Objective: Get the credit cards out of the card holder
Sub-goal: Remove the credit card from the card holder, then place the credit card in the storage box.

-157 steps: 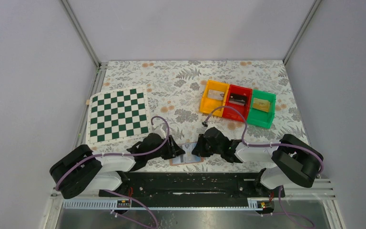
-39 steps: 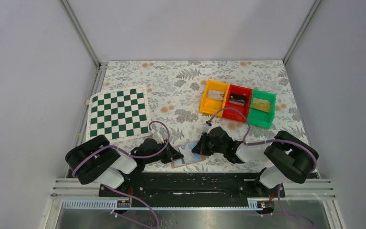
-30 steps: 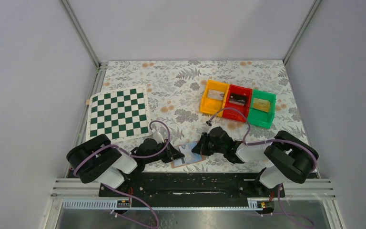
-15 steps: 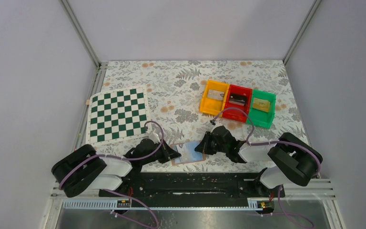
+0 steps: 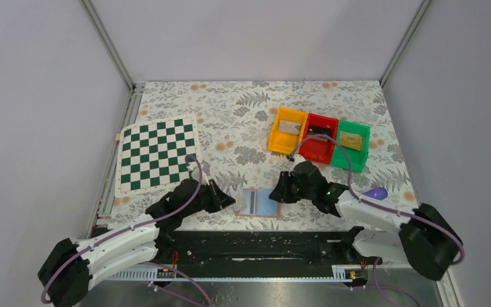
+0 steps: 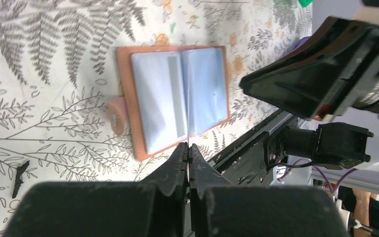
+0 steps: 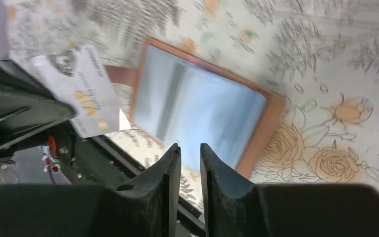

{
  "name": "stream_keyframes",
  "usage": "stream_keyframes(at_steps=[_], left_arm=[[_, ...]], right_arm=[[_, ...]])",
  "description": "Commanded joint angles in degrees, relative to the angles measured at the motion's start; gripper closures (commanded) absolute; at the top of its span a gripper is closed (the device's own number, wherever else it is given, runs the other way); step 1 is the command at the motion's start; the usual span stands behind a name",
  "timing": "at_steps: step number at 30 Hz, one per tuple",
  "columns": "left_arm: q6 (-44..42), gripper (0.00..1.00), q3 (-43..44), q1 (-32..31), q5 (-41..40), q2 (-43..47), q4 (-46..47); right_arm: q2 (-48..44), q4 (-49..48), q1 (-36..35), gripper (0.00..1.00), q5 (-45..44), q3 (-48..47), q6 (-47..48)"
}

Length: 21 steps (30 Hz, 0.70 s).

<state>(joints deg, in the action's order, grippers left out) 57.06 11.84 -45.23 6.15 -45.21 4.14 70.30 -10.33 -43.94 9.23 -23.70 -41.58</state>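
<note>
Top external view: the card holder [image 5: 262, 203] lies spread open on the table [image 5: 243, 115] near its front edge, between the two arms, with its pale-blue inside facing up. Its long axis runs left to right, its fold runs front to back, and its closing tab points toward the left arm. The left end effector [image 5: 229, 197] is pinched together on a whitish credit card [image 7: 79, 91] at the holder's left end. The right end effector [image 7: 190, 148] hovers over the holder's right half, fingers slightly apart with nothing between them.
</note>
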Motion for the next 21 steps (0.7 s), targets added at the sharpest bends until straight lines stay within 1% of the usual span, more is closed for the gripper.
stream_keyframes(at_steps=[1,3,4,5,7,10,12,14,16,18,21], left_arm=[[-7.3,1.00,5.8,0.4,2.5,3.6,-7.2],[-8.8,1.00,7.4,0.5,4.7,4.3,-8.0],[-9.5,1.00,8.1,0.4,6.2,4.4,-8.3],[-10.4,1.00,8.8,0.4,8.5,4.2,-8.0],[-12.1,1.00,9.9,0.4,13.6,3.3,-7.1],[-14.1,1.00,11.9,0.4,21.2,1.0,-6.7],[-14.9,1.00,12.7,0.4,24.6,-0.3,-6.8],[-15.3,1.00,12.8,0.4,26.9,-0.9,-6.0],[-15.4,1.00,12.6,0.4,29.6,-1.3,-4.6],[-15.2,1.00,12.4,0.4,32.4,-1.8,-2.4],[-14.7,1.00,12.3,0.4,33.4,-2.7,-1.2]], right_arm=[[-11.0,17.2,2.1,0.69,4.7,-11.1,12.4],[-14.9,22.7,3.0,0.67,4.6,-15.3,16.8],[-16.1,24.3,3.4,0.66,6.0,-17.2,19.0],[-16.6,26.1,3.8,0.65,9.1,-19.3,21.5],[-16.3,29.5,4.6,0.65,11.2,-23.0,25.0],[-13.8,33.0,6.3,0.62,18.0,-27.2,29.4],[-12.0,34.2,7.2,0.59,24.7,-29.0,31.6],[-9.4,36.3,7.5,0.56,30.9,-31.3,34.2],[-7.1,37.8,7.6,0.56,34.4,-32.9,36.1],[-5.2,37.6,7.6,0.55,37.5,-33.2,36.8],[-1.3,37.0,7.6,0.51,46.1,-33.5,37.9]])
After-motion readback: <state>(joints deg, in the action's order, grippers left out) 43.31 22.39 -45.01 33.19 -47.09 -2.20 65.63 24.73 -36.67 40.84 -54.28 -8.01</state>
